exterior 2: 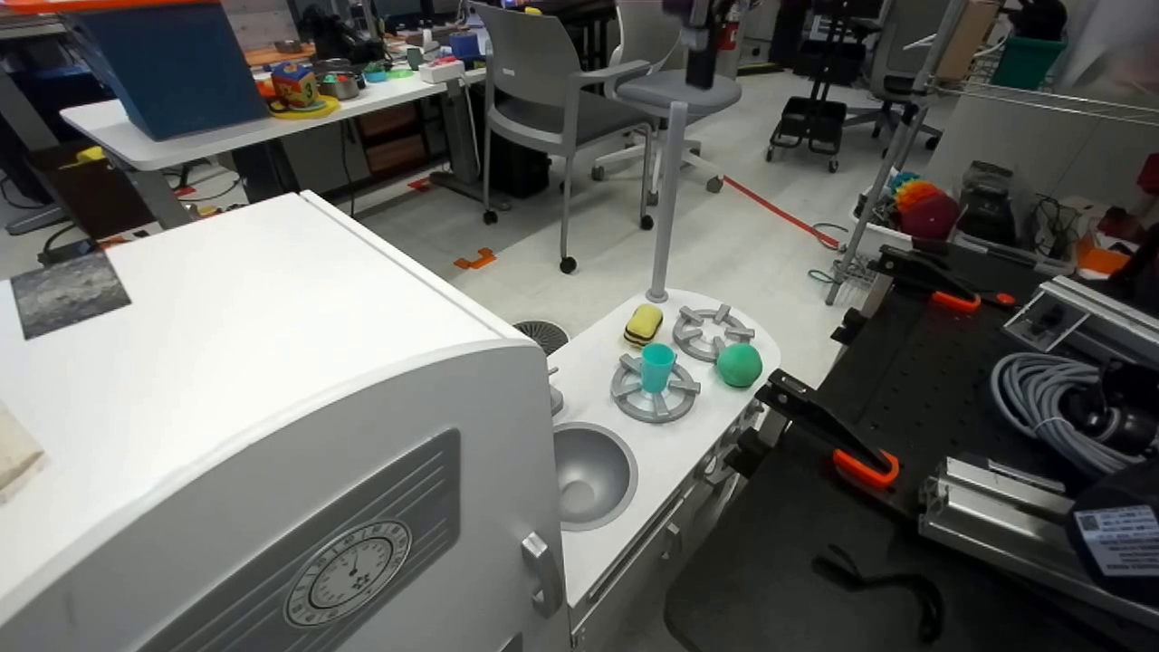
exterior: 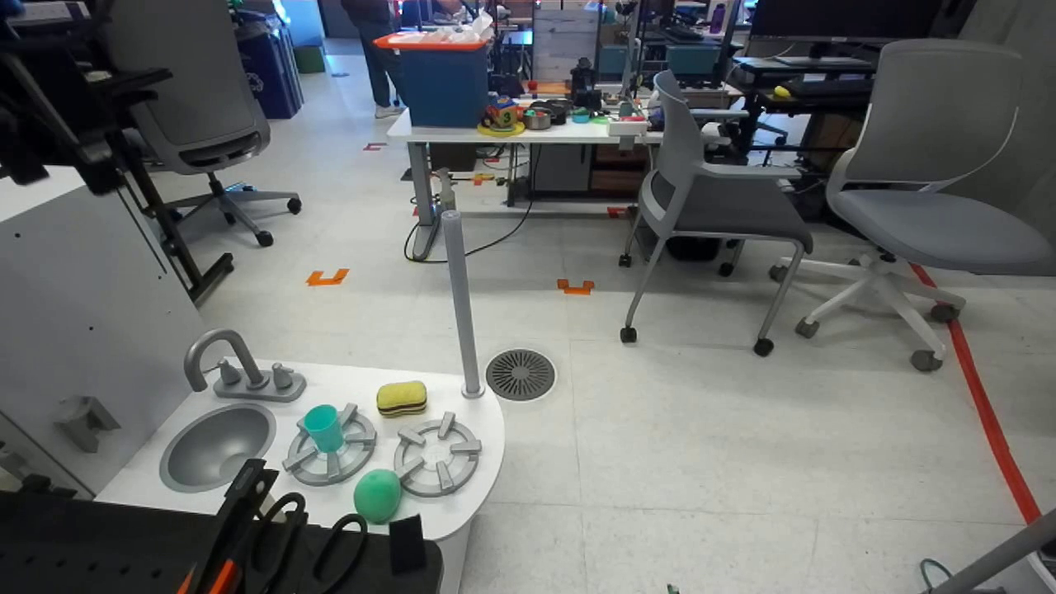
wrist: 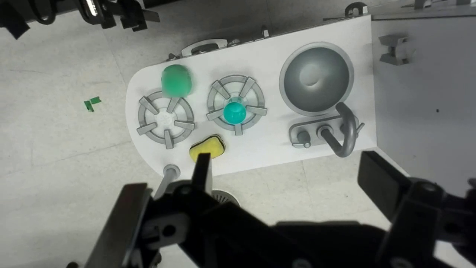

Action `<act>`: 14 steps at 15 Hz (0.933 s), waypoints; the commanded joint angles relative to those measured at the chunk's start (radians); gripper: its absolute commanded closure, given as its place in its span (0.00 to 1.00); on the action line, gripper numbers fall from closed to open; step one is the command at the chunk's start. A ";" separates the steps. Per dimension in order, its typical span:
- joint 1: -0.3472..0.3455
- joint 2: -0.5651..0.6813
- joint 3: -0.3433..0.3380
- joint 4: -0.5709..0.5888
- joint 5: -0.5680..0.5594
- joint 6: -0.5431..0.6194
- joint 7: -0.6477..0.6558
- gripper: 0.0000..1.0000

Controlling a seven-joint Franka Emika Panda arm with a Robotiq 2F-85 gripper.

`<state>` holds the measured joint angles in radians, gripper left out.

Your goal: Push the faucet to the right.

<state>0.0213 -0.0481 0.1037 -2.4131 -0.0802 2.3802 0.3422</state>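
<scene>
Beside sink bowl (exterior: 214, 445), gooseneck faucet (exterior: 249, 361) arches leftward in exterior view; gripper (wrist: 287, 163) jaws wide apart, holding nothing; rightward push apparently undone, entire swing remaining.

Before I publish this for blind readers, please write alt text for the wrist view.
Grey faucet beside the round basin of a white counter, seen from above, an open gripper in the foreground. Left of the basin: a teal cup on a burner, a yellow sponge, a green rounded object.

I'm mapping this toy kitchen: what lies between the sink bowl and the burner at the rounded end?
A second toy burner, with a teal cup on it, as the wrist view shows.
</scene>
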 commanded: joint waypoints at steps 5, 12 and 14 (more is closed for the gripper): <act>0.086 0.532 -0.047 0.320 -0.013 0.177 0.098 0.00; 0.237 0.910 -0.108 0.563 -0.010 0.351 0.037 0.00; 0.272 0.972 -0.118 0.600 -0.011 0.378 0.017 0.00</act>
<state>0.2407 0.8356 0.0140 -1.8933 -0.0917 2.7251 0.3959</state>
